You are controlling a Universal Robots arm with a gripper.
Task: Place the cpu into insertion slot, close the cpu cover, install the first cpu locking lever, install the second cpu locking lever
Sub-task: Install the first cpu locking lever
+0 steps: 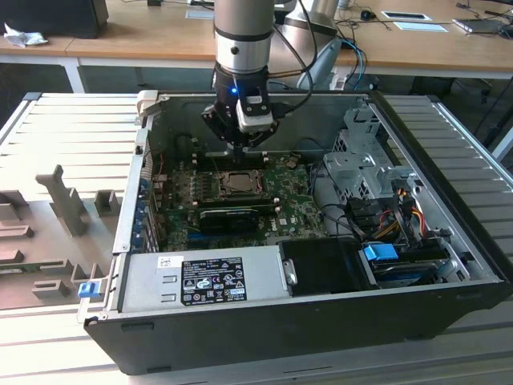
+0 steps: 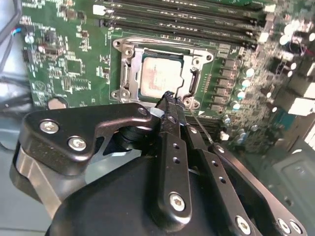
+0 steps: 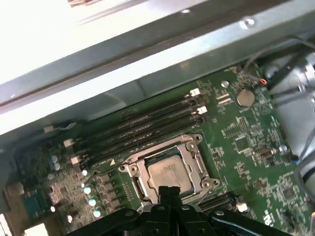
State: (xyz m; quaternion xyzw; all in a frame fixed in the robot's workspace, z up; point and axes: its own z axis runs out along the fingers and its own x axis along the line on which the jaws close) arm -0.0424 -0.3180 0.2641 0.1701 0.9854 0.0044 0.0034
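Exterior view's left: a grey moulded tray [image 1: 48,216] with cut-outs lies beside the open computer case [image 1: 280,333]. The case lies on its side, judged so that the green board [image 1: 296,200] faces upward for a vertical approach.

Centre: the gripper [image 1: 240,147] hangs over the far edge of the insertion slot [image 2: 189,78]. The cpu [image 2: 161,76] sits in that slot, pale face up, and the cpu cover [image 2: 132,69] lies flat around it, its cut-out framing the chip. The fingers are pressed together with nothing between them. Judged reason: a narrow closed tip suits pushing a thin part at the socket's rim. Whether either locking lever is latched cannot be told.

Exterior view's right: a metal drive cage [image 1: 361,164] with cables stands well apart from the work.

Views compared: the exterior view gives the arm's upright stance within the case. Both wrist views give the gripper [image 3: 170,189] tip just beside the cover's edge. The first wrist view adds the long black memory slots [image 3: 142,123] beyond the socket.
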